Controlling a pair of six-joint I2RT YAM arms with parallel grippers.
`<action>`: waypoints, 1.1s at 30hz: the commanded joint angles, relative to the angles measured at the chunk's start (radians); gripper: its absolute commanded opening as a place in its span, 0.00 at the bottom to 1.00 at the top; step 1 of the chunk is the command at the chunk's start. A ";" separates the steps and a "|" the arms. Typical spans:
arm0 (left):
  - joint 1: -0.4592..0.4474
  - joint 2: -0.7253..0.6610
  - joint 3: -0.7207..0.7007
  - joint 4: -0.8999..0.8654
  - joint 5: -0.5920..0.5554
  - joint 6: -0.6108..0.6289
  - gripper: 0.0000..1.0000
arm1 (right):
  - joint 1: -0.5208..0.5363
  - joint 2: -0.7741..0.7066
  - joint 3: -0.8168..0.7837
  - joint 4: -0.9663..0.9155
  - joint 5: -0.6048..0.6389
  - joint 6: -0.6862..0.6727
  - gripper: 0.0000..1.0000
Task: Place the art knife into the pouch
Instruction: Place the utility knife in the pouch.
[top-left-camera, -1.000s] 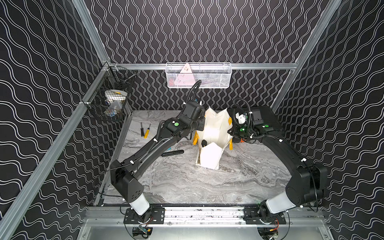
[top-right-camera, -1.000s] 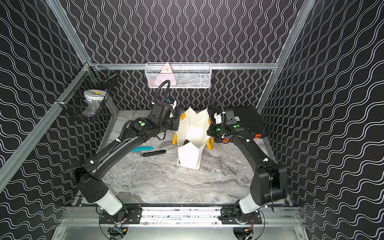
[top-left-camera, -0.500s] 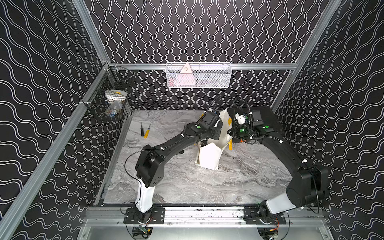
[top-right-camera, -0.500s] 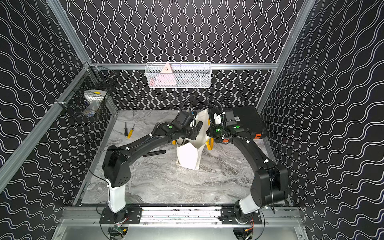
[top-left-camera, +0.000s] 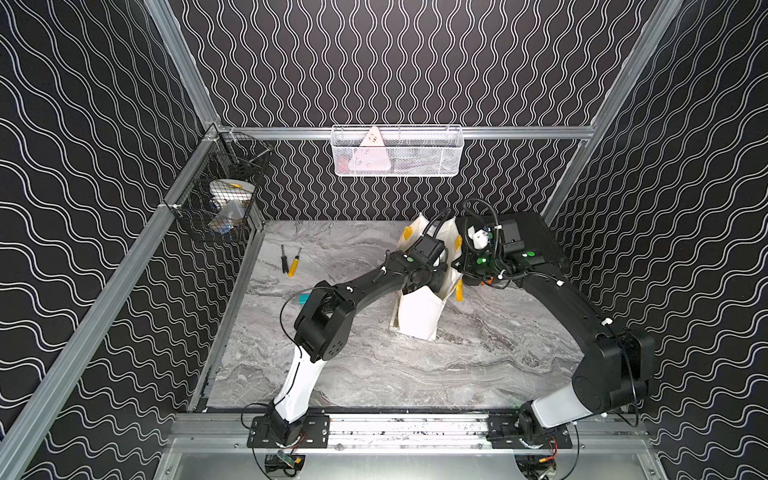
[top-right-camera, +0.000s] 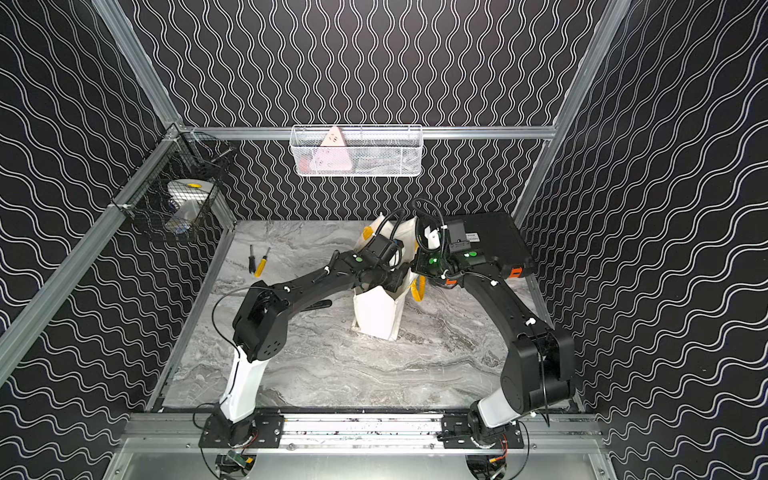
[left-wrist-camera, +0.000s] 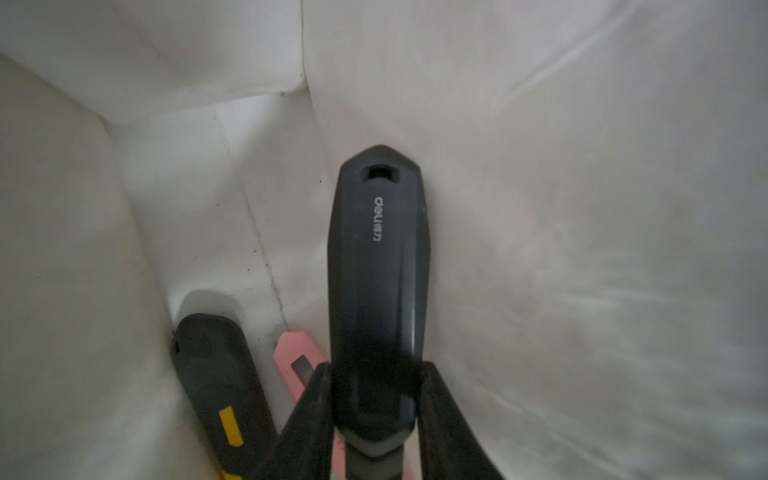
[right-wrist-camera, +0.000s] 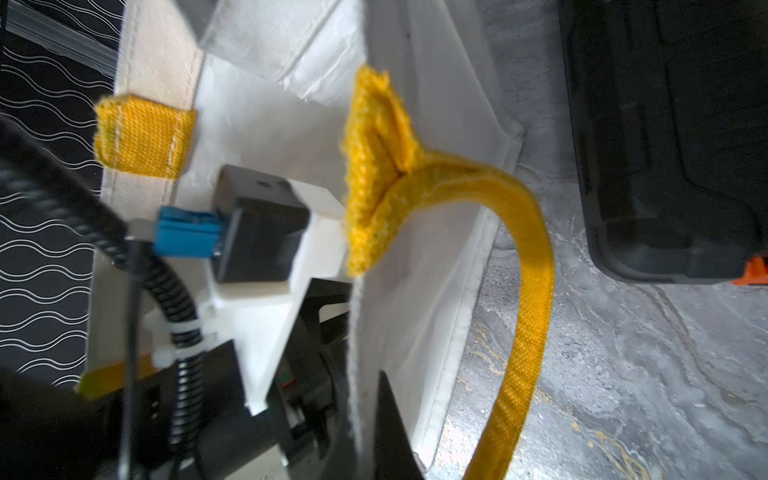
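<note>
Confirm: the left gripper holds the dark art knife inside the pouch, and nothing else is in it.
Not empty: the left wrist view shows a black-and-yellow knife and a pink knife inside the pouch. The left gripper does hold the art knife there.

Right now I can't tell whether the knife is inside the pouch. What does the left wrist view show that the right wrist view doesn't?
Left wrist only: the left gripper clamps the knife inside the pouch, beside a yellow-marked knife and a pink knife.

Right wrist only: the right gripper pinches the pouch rim. A yellow handle hangs outside, with the black case on the table.

Both: white pouch fabric.
</note>
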 joint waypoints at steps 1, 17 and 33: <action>-0.010 0.004 -0.027 -0.034 -0.055 0.045 0.22 | 0.002 0.000 0.009 0.014 0.002 -0.003 0.00; -0.010 0.103 -0.093 -0.178 -0.229 0.095 0.22 | 0.001 -0.035 0.013 -0.011 0.055 -0.023 0.00; 0.091 0.027 -0.199 -0.233 -0.341 0.164 0.25 | -0.053 -0.044 0.046 -0.091 0.156 -0.040 0.00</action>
